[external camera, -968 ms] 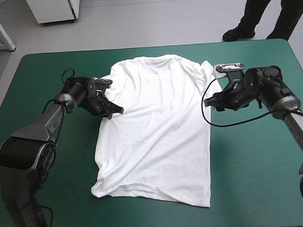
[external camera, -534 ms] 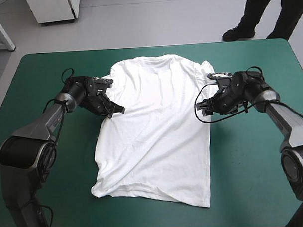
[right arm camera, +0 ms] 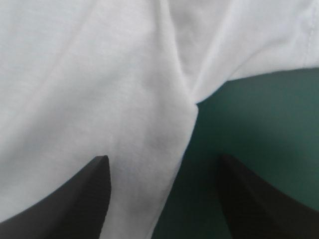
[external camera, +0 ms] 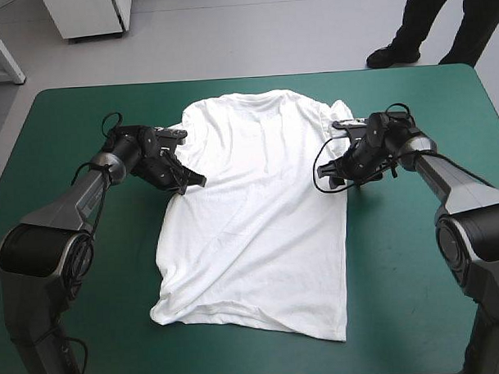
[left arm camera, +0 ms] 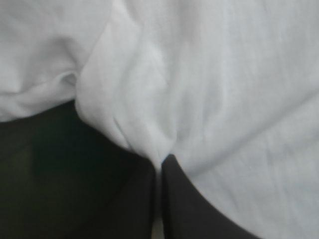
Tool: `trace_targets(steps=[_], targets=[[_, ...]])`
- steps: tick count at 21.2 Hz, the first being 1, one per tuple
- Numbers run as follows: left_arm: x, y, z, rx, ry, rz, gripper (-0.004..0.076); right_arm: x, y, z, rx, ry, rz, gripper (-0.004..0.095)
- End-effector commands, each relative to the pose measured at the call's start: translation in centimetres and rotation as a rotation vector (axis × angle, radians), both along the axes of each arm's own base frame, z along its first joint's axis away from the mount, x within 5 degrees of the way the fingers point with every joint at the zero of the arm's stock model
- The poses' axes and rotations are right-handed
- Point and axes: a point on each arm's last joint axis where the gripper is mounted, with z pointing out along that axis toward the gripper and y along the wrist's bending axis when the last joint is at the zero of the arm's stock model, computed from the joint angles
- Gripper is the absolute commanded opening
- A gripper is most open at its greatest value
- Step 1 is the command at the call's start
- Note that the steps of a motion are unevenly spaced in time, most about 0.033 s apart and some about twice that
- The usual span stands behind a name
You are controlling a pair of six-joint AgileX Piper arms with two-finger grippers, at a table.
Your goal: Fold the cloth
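As left fingers point(left arm camera: 134, 209) pinch the T-shirt point(external camera: 259, 219), right fingers point(right arm camera: 84, 199) gape, perhaps touching

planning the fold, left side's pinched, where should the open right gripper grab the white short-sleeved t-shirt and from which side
Take the white short-sleeved T-shirt by its side edge just below the sleeve, coming from the right of the teal-green table. That edge lies flat and runs between the black fingers of the open right gripper, mirroring the pinch of the left gripper.

The left claw point(left arm camera: 159, 167) pinched closed; the right claw point(right arm camera: 163, 158) spread apart.
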Motion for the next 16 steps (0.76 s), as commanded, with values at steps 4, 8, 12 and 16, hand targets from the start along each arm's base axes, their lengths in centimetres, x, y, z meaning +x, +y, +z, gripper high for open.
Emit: trace_targets(steps=[4,8,12,16], targets=[[-0.2,-0.8,0.0,-0.056,0.01,0.011,-0.001,-0.2,3.5,-1.7,-0.083,0.025,0.099,0.0345],[-0.2,-0.8,0.1,-0.057,0.011,0.005,-0.001,-0.5,5.1,-2.1,-0.069,0.025,0.127,-0.0011],[-0.2,-0.8,1.6,-0.059,-0.028,-0.01,-0.001,-0.3,5.2,-1.1,-0.052,0.017,0.104,-0.0013],[-0.5,-0.6,5.6,-0.064,-0.121,-0.02,-0.001,0.3,4.9,3.5,-0.076,-0.073,0.115,-0.0013]])
